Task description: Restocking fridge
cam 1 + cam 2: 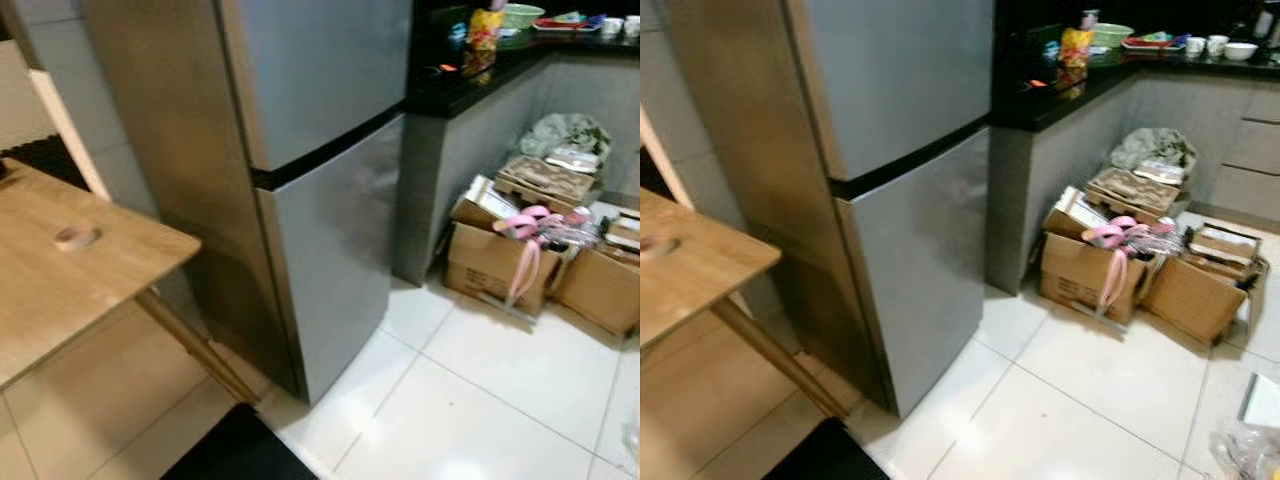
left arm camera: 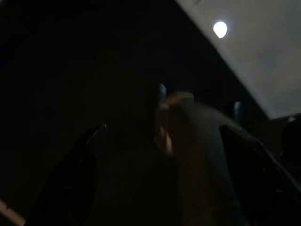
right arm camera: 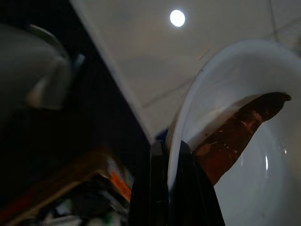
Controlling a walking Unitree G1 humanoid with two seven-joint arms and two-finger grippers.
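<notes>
From the head, the tall grey two-door fridge stands shut; a light wooden table is just beside it, brown cardboard boxes lie past it under the black counter; the doors look stiff and smooth, best taken at an edge.

The left wrist view is dark; the left gripper has its fingers spread, a blurred brownish thing between them; grasp unclear.

In the right wrist view, the right gripper is clenched on the rim of a white bowl holding a reddish-brown food piece; fragile, slippery, likely light.
</notes>
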